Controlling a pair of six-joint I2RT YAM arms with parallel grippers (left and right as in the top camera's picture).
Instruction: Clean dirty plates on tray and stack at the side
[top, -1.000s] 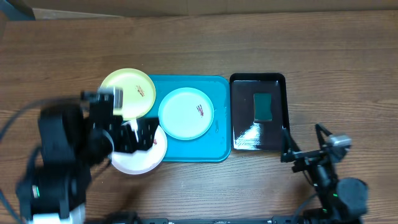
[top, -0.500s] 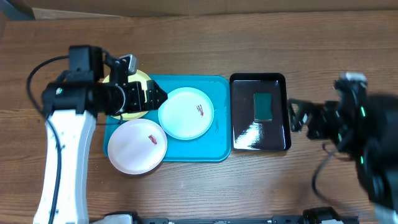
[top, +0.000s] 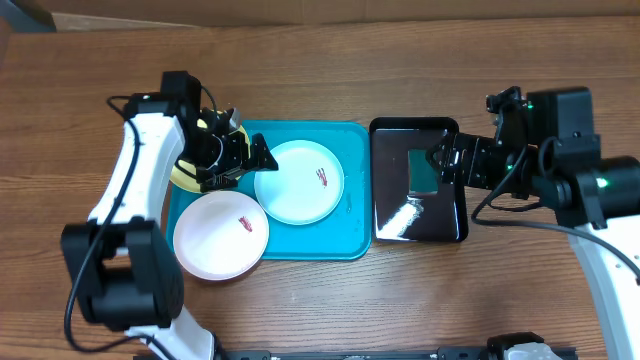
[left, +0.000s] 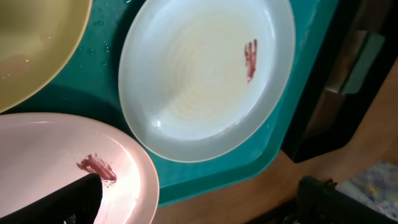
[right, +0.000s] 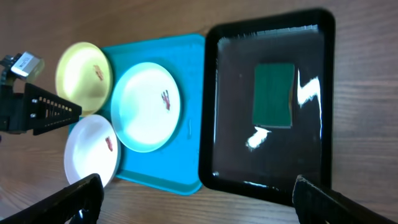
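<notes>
Seen from above, a turquoise tray (top: 355, 232) lies in the middle of a wooden desk (top: 320, 70). A glossy black tray (top: 418, 228) sits just beside its right edge and carries a dark green sponge (top: 423, 170).

Three plates rest on the turquoise tray, each with a small red-brown smear. The yellow-green plate (right: 81, 74) is at the far left corner and juts over the tray's rim. The pale cyan plate (top: 295, 185) is near the middle. The white plate (top: 215, 240) is at the near left corner and overhangs the rim toward the desk.

The left arm (top: 140, 170) reaches in from the left. Its jaws are spread wide with nothing between them, above the tray between the yellow-green and cyan plates. In the left wrist view the cyan plate lies ahead of the jaws, and the white plate's smear is close to one fingertip.

The right arm (top: 575, 175) holds its jaws spread and empty over the black tray, near the sponge and well apart from the plates.
</notes>
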